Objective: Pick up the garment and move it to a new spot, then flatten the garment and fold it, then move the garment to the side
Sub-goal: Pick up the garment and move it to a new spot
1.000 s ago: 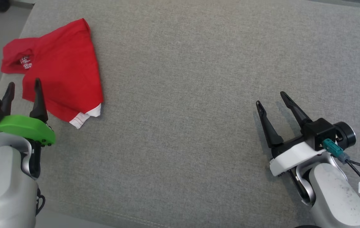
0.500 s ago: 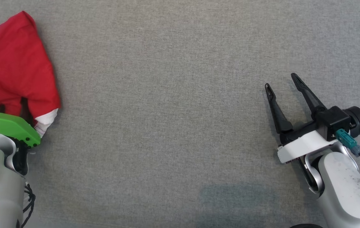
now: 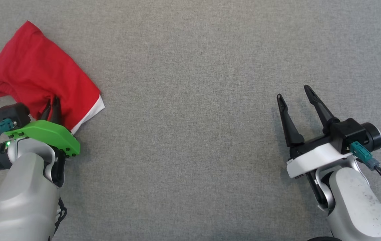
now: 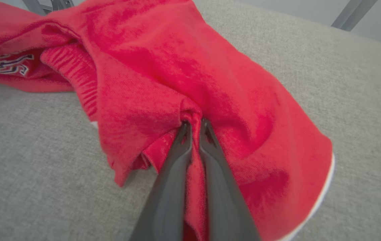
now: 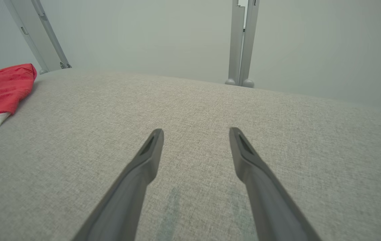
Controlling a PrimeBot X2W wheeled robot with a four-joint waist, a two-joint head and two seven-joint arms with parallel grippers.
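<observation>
Loosely crumpled, the red garment (image 3: pixel 36 77) with a white hem lies far left on the grey desk (image 3: pixel 190 100); its lettering is half-hidden in folds; the left tool (image 3: pixel 52 102) pinches a fold; the right tool (image 3: pixel 293 92) gapes empty.

garment (image 3: pixel 36 77): we find it on the padded surface (image 3: pixel 190 100), far left.
left gripper (image 3: pixel 52 103): at the garment's near edge, pinching a fold.
right gripper (image 3: pixel 293 91): well apart, over our right side.

The left gripper (image 3: pixel 52 102) is pinching the garment (image 3: pixel 36 70), fingers together; the right gripper (image 3: pixel 293 92) is pointing forward. Its fingers are standing apart.
</observation>
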